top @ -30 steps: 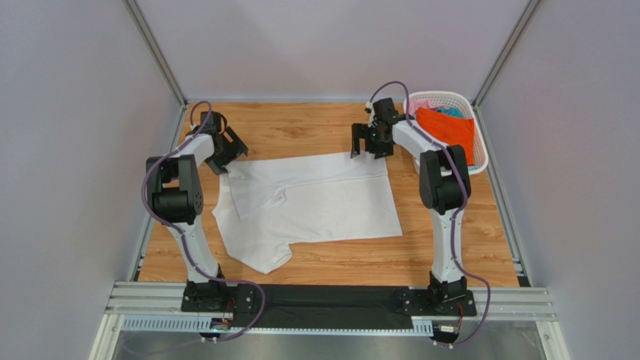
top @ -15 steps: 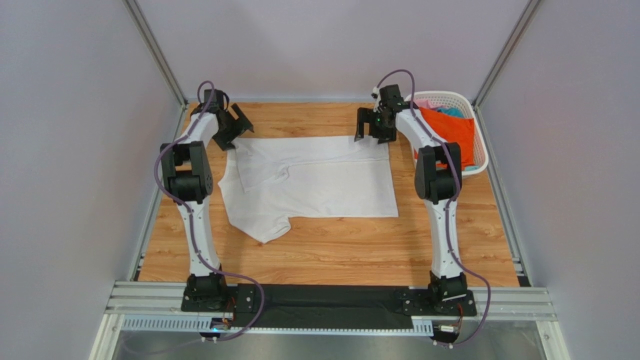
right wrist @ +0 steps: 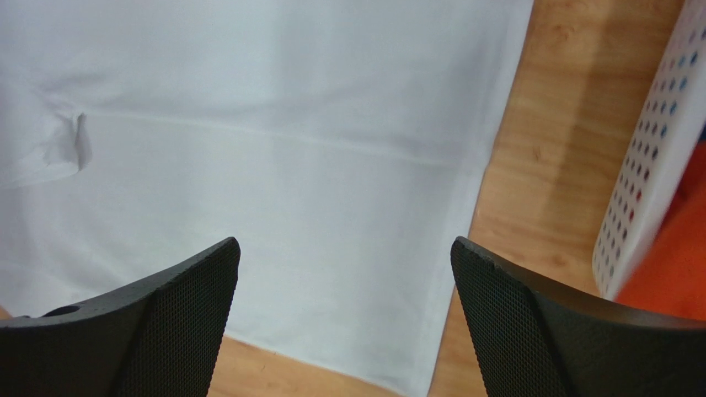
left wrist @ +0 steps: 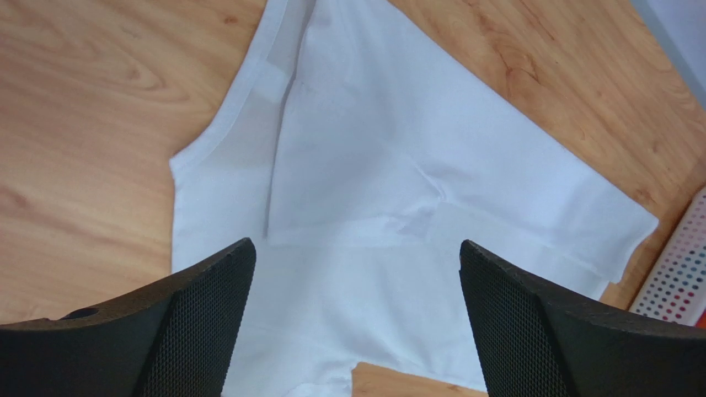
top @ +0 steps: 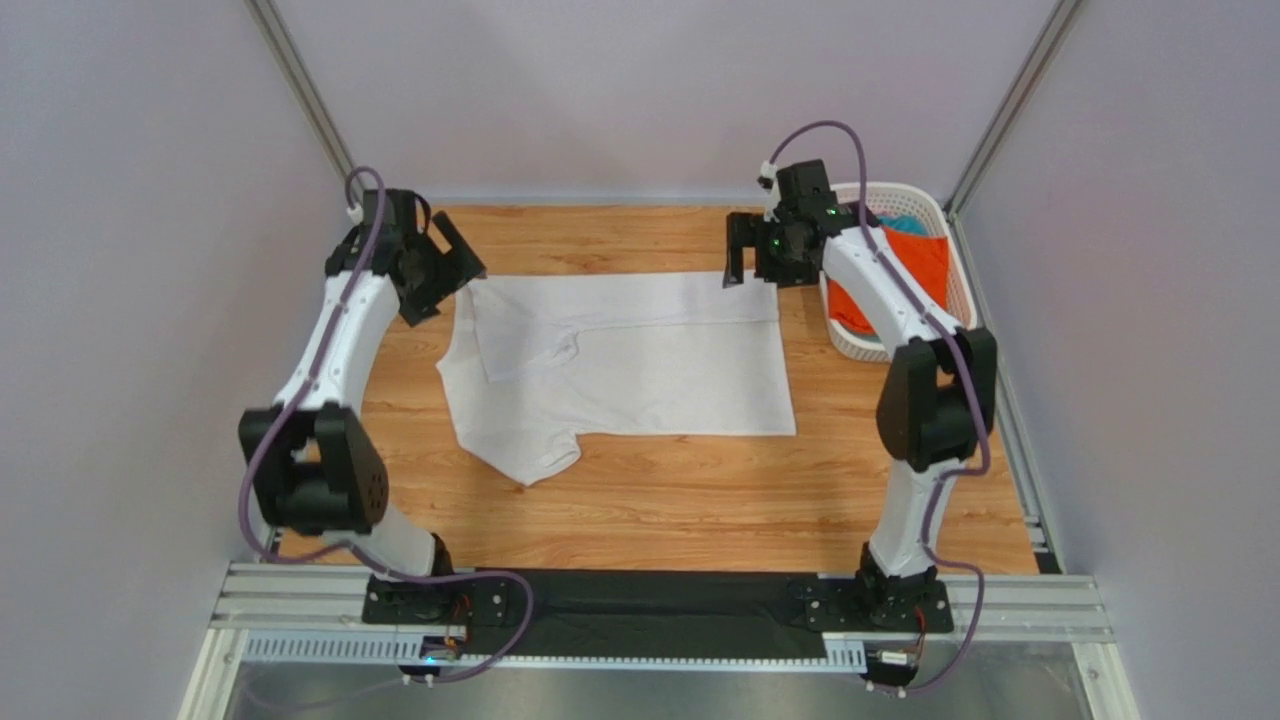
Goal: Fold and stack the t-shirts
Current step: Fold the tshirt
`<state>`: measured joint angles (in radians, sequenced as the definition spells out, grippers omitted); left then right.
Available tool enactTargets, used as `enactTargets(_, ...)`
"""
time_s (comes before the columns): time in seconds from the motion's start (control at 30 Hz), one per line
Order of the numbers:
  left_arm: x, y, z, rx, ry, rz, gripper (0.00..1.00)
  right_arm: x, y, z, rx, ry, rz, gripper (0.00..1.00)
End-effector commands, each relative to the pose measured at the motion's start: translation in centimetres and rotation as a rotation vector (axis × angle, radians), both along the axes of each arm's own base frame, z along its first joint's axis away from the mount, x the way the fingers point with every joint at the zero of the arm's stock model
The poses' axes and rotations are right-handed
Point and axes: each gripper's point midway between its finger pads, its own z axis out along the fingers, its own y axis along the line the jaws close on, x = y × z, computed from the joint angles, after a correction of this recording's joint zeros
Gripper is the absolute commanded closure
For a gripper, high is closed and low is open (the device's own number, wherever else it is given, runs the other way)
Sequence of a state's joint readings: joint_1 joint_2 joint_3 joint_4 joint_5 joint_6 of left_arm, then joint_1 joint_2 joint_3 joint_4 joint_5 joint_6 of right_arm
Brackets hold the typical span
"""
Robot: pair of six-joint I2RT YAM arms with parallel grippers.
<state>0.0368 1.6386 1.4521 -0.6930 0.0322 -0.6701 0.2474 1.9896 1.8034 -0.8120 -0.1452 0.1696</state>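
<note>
Now: shirt [top: 631, 353] soft, light, likely to sag; left gripper [left wrist: 355, 248] and right gripper [right wrist: 344, 244] both with jaws spread, empty; pinch far-edge corners

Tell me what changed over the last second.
Both arms slid the white shirt toward the far edge, then lifted off: the left fingers and right fingers now hang open above its far corners. The basket and orange shirt stayed put.

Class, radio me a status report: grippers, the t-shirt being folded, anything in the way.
Left gripper open, right gripper open, both empty above the white t-shirt. Shirt lies spread on the table. Nothing on it; basket holding orange t-shirt sits clear at right.
</note>
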Motion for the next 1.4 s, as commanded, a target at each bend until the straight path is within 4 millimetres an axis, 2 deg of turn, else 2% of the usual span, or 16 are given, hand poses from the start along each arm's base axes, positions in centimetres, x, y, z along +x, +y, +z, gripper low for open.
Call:
enactTargets(0.0, -8.2, -1.4, -1.9, 0.018, 0.071, 0.039, 0.00, -4.4, -0.4, 2.2, 0.019, -0.057, -0.083, 0.00)
enactTargets(0.03, -9.9, -1.8, -2.6, 0.016, 0.080, 0.037, 0.00, -5.4, -0.7, 2.5, 0.031, -0.063, -0.108, 0.00)
enactTargets(0.07, -12.8, -2.2, -5.4, 0.004, 0.149, 0.052, 0.00, -6.3, -0.9, 2.5, 0.054, -0.064, -0.141, 0.00)
enactTargets(0.1, -14.5, -3.1, -5.0, -0.010, 0.114, 0.028, 0.00, -7.3, -1.0, 3.9, 0.087, -0.111, -0.153, 0.00)
enactTargets(0.13, -15.8, -3.7, -5.8, -0.027, 0.122, 0.022, 0.00, -9.1, -1.6, 1.8, 0.079, -0.068, -0.168, 0.00)
enactTargets(0.17, -18.2, -4.0, -8.2, -0.040, 0.181, 0.025, 0.00, -10.1, -1.7, 1.2, 0.086, -0.059, -0.175, 0.00)
enactTargets(0.2, -19.3, -4.7, -8.0, -0.053, 0.148, 0.001, 0.00, -10.8, -1.9, 2.4, 0.119, -0.096, -0.198, 0.00)
enactTargets(0.23, -20.2, -4.9, -8.5, -0.065, 0.154, -0.003, 0.00, -12.3, -2.3, 0.7, 0.110, -0.059, -0.207, 0.00)
enactTargets(0.27, -21.9, -5.1, -10.3, -0.071, 0.194, -0.002, 0.00, -13.0, -2.4, 0.5, 0.118, -0.059, -0.214, 0.00)
enactTargets(0.3, -22.5, -5.8, -10.1, -0.119, 0.175, 0.000, 0.02, -13.4, -2.5, 1.2, 0.135, -0.089, -0.224, 0.00)
enactTargets(0.33, -23.5, -6.0, -11.3, -0.131, 0.200, 0.001, 0.04, -14.3, -2.7, 0.1, 0.131, -0.069, -0.223, 0.00)
enactTargets(0.5, -24.6, -6.0, -12.9, -0.127, 0.220, 0.019, 0.17, -16.2, -3.2, -1.1, 0.128, -0.055, -0.219, 0.00)
enactTargets(0.73, -23.0, -7.4, -14.3, -0.169, 0.240, -0.020, 0.43, -17.7, -3.7, -2.9, 0.100, -0.017, -0.210, 0.00)
enactTargets(0.9, -22.9, -8.2, -16.2, -0.175, 0.303, -0.041, 0.55, -18.5, -4.1, -4.3, 0.081, 0.013, -0.220, 0.00)
enactTargets(1.17, -22.8, -8.5, -17.0, -0.179, 0.338, -0.054, 0.97, -19.7, -4.5, -6.7, 0.070, 0.059, -0.249, 0.00)
enactTargets(1.37, -23.6, -7.9, -16.2, -0.157, 0.337, -0.046, 1.00, -19.0, -6.0, -7.9, -0.011, 0.068, -0.307, 0.00)
